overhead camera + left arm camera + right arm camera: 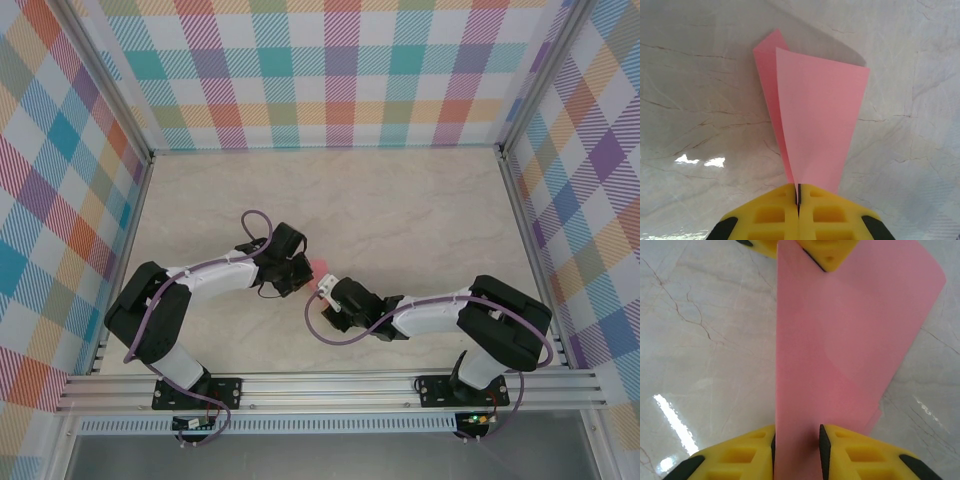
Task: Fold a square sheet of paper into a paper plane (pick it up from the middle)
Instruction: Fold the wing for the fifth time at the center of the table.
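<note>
Paper (815,120), plain salmon-pink, tight in left pincer (798,194), loose inside right pincer (796,440)

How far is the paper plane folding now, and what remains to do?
Done: the pink sheet is folded at least once; two layers show. In hand: the left end effector is shut on its narrow end; the right end effector has its jaws apart around it. Left: no pointed dart with a centre crease yet, so more folds seem needed.
</note>
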Action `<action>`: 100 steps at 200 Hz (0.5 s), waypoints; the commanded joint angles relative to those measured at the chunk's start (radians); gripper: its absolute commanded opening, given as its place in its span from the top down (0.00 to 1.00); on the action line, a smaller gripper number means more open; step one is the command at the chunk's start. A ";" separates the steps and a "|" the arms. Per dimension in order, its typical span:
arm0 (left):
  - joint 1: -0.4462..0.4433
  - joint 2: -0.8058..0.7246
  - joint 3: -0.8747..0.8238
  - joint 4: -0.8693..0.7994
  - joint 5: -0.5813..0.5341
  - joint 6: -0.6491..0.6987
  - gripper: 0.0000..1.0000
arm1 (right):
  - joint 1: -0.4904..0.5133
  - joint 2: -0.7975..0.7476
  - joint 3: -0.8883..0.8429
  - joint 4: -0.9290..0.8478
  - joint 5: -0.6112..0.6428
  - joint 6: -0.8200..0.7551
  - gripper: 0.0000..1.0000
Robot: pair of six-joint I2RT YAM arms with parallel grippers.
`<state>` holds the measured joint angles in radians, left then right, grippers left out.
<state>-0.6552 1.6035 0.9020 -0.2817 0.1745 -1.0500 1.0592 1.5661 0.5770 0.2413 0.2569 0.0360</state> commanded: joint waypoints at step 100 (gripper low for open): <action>-0.003 -0.026 0.031 -0.062 -0.025 0.029 0.93 | 0.024 0.019 0.014 0.002 0.066 0.024 0.95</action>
<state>-0.6552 1.6035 0.9100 -0.2962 0.1661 -1.0351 1.0756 1.5681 0.5838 0.2188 0.3145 0.0284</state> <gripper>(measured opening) 0.060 0.064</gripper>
